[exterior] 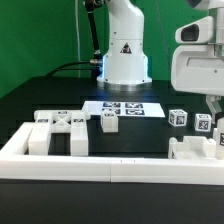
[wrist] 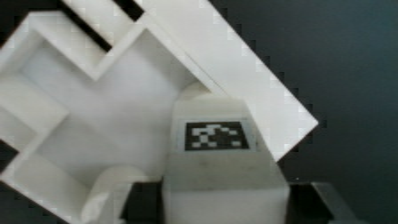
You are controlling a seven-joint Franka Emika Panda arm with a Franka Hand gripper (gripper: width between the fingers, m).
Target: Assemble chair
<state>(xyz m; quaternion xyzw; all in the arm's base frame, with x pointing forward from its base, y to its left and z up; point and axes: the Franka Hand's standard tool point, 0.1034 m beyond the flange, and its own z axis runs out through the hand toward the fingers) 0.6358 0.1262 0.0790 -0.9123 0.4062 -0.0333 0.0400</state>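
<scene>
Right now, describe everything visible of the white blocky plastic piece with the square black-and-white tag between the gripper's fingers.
The white blocky plastic piece looks smooth and matt, with a squared-off far end. One square black-and-white tag sits on its facing side. Dark fingers of the gripper flank it on both sides and clamp it. Beyond it lies a larger white angular part on the black table; contact between the two is unclear.
</scene>
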